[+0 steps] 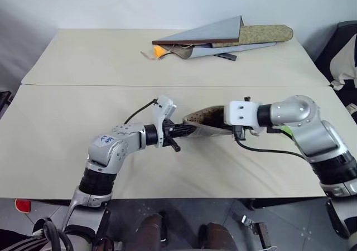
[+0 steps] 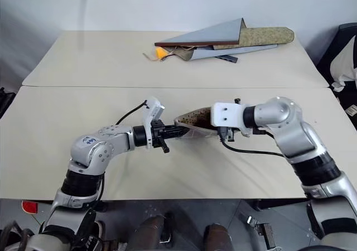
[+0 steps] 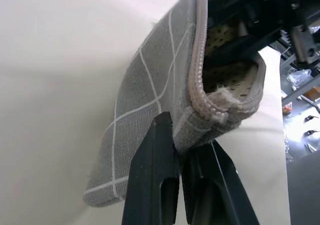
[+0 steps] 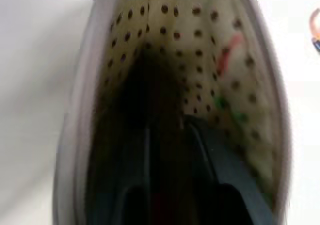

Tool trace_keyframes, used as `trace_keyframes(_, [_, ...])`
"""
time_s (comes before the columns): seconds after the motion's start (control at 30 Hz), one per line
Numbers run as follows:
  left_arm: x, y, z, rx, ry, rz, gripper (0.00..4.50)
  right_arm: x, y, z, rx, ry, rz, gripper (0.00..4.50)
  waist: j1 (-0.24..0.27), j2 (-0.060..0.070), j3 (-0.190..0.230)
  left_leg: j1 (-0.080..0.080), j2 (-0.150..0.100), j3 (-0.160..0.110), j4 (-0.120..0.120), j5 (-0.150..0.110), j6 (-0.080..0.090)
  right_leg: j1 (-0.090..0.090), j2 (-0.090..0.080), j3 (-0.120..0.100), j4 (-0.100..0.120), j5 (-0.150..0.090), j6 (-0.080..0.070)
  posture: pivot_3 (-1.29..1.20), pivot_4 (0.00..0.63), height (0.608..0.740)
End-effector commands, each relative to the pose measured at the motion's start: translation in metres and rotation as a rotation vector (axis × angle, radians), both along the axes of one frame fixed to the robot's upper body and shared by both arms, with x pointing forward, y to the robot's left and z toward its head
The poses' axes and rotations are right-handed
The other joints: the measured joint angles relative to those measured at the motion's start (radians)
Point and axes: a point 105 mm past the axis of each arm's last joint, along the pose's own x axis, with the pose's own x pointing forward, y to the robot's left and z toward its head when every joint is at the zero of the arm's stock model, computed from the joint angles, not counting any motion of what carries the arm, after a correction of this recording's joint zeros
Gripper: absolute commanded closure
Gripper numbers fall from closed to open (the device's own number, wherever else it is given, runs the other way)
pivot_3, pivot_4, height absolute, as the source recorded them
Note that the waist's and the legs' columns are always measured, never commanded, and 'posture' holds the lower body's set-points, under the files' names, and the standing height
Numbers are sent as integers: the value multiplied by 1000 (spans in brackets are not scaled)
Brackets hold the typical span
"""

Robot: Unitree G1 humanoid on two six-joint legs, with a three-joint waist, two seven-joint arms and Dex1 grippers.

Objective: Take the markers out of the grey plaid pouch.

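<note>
On beige table (image 1: 67, 150), pouch (image 3: 150, 85) held up.

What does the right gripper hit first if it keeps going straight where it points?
Probably the dotted lining deep inside the grey plaid pouch: the right gripper already points into its open mouth. A reddish marker lies off to one side; depth is unclear.

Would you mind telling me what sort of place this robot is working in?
Probably an office or lab test area: two plain beige tables pushed together by a bare wall, folders stacked at the far side, a dark chair alongside.
</note>
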Motion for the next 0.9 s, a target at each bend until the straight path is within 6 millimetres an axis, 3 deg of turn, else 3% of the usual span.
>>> trace_keyframes(0.03, [0,-5,11,-21,-30,-37,4500,1,12,-7,-56,-6,34,3410,0,0,0,0,0,0,0,0,0,0,0,0,0,0,0,0,150,740])
trace_keyframes(0.33, [0,-2,9,-38,18,-57,4500,18,20,-13,-104,-15,-15,3410,0,0,0,0,0,0,1,0,0,0,0,-1,1,0,0,0,150,740])
trace_keyframes(0.43, [2,-2,10,-39,16,-55,4500,22,21,-11,-137,-75,-8,2873,-1,0,0,0,0,0,1,0,0,0,0,-1,1,0,0,0,150,740])
trace_keyframes(0.5, [4,-1,11,-43,16,-39,4500,22,21,-13,-151,-81,-1,2873,-2,0,0,0,0,0,1,0,0,0,0,0,1,0,0,0,150,740])
trace_keyframes(0.9, [0,-4,9,-54,29,-43,4500,35,5,-45,-259,-66,-51,2873,-9,0,0,0,0,0,1,0,0,0,0,0,1,0,0,0,150,740])
